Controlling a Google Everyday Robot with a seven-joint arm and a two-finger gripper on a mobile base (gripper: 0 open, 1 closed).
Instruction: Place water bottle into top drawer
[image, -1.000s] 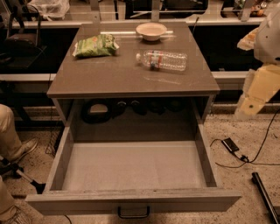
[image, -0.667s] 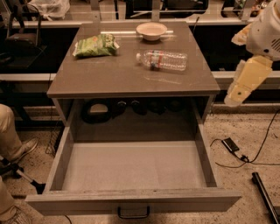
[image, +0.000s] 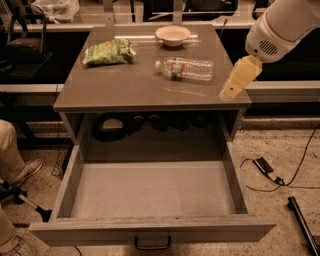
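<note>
Lying on its side on the cabinet top (image: 125, 87), the bottle (image: 186, 69) sat toward the right half of that brown surface. It was small and clear, its plastic ribbed along the body. Its white cap pointed left, and a label band with red marks wrapped it near the cap end. Light caught on the ridges, and the far end looked pale and see-through. It touched nothing but the top beneath it.

A green bag (image: 110, 52) lay to its left, well apart, and a pale bowl (image: 173, 35) stood just behind it near the back edge.

The gripper (image: 231, 87), a yellowish piece under the arm's white casing, hung by the right front corner of the top. It was to the right of the bottle, near it but not touching. It held nothing, and from where I stood I could not tell whether it was spread or pressed together.

Below, the drawer (image: 150, 227) stood pulled far out toward me, its grey sides framing a pale flat bottom. A dark handle (image: 152, 245) sat on the front panel. Dim shapes sat in the recess behind it, too dark to make out. A cable (image: 263, 166) trailed on the speckled floor at right.
</note>
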